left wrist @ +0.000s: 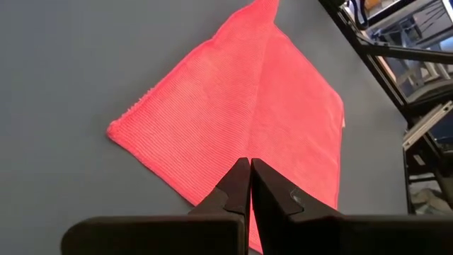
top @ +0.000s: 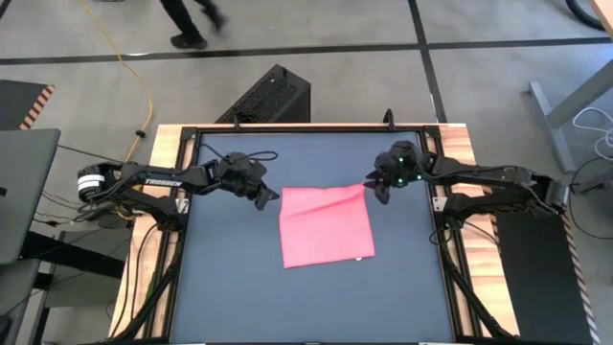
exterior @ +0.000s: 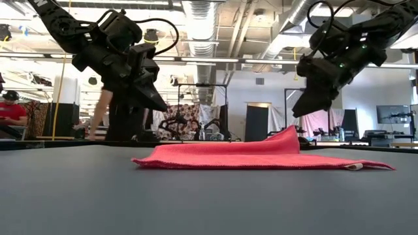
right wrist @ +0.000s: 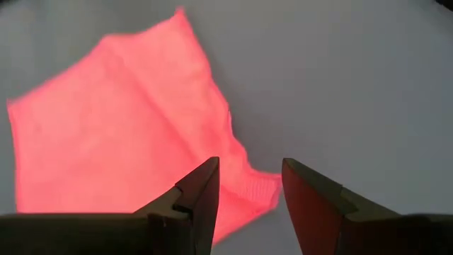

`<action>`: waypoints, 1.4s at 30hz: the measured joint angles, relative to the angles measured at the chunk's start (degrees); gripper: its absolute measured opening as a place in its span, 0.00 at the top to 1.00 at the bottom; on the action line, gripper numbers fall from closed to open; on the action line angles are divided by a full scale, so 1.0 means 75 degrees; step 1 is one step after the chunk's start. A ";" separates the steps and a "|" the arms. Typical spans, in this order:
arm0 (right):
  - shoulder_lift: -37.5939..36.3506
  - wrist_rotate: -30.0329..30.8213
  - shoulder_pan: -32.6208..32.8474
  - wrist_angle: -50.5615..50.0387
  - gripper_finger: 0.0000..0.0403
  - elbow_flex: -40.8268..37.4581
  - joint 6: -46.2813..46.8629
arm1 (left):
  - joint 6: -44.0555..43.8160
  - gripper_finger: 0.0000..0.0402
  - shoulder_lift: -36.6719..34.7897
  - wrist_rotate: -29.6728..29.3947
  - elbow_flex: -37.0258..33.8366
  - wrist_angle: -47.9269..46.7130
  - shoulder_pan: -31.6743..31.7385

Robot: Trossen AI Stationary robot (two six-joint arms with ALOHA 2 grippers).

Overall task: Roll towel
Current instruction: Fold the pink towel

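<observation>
Pink towel (top: 326,226) lies flat on the dark table (top: 230,287), roughly central. Low view shows its far right corner (exterior: 286,134) raised in a small peak; high view shows a crease there too. Right gripper (top: 380,189) hangs just above that corner, fingers apart, gripping nothing; its wrist view places the corner between the tips. Left gripper (top: 266,198) hovers just off the far left corner, fingers pressed together, empty. Beyond the table, a person (top: 192,21) walks.
</observation>
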 joint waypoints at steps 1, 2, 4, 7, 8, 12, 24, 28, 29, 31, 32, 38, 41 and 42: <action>0.0009 0.0000 0.0010 -0.0063 0.55 0.0000 -0.0205 | -0.0012 1.00 0.0000 0.0043 0.0000 0.0000 0.0000; 0.0026 0.0000 0.0012 -0.0115 0.55 0.0000 -0.0325 | -0.0022 1.00 0.0000 0.0057 0.0000 -0.0003 0.0000; 0.0092 0.0000 0.0015 -0.0090 0.55 0.0000 -0.0470 | -0.0039 1.00 0.0000 0.0060 0.0000 -0.0002 0.0000; 0.0241 0.0009 0.0015 -0.0072 0.55 0.0000 -0.0730 | -0.0051 1.00 0.0000 0.0074 0.0000 -0.0003 0.0000; 0.0294 0.0009 0.0016 -0.0020 0.55 0.0000 -0.0814 | -0.0055 1.00 0.0000 0.0074 0.0000 0.0000 0.0000; 0.0548 0.0017 0.0017 0.0170 0.55 0.0000 -0.1249 | -0.0065 1.00 0.0000 0.0074 0.0000 -0.0003 0.0000; 0.1275 0.0313 -0.0250 0.0312 0.55 0.0653 -0.2021 | -0.0209 1.00 0.0000 0.0090 0.0000 -0.0006 -0.0001; 0.1269 0.0312 -0.0483 0.0324 0.55 0.0880 -0.2187 | -0.0209 1.00 0.0000 0.0089 0.0000 -0.0006 -0.0003; 0.1269 0.0296 -0.0565 0.0202 0.55 0.0880 -0.2181 | -0.0209 1.00 -0.0002 0.0090 0.0000 -0.0009 -0.0003; 0.1274 0.0229 -0.0719 -0.0222 0.55 0.0877 -0.2146 | -0.0209 1.00 -0.0003 0.0085 0.0000 -0.0009 -0.0003; 0.1275 0.0215 -0.0767 -0.0460 0.55 0.0877 -0.2123 | -0.0209 1.00 -0.0001 0.0077 0.0000 -0.0008 -0.0003; 0.1278 0.0020 -0.0793 -0.1026 0.55 0.0866 -0.2116 | -0.0086 1.00 -0.0003 0.0010 0.0000 -0.0006 -0.0002; 0.1278 0.0023 -0.0796 -0.0923 0.55 0.0866 -0.2106 | -0.0073 1.00 -0.0003 -0.0084 0.0000 -0.0006 -0.0003; 0.1278 0.0021 -0.0796 -0.0895 0.55 0.0866 -0.2070 | -0.0068 1.00 -0.0003 -0.0110 0.0000 -0.0008 -0.0003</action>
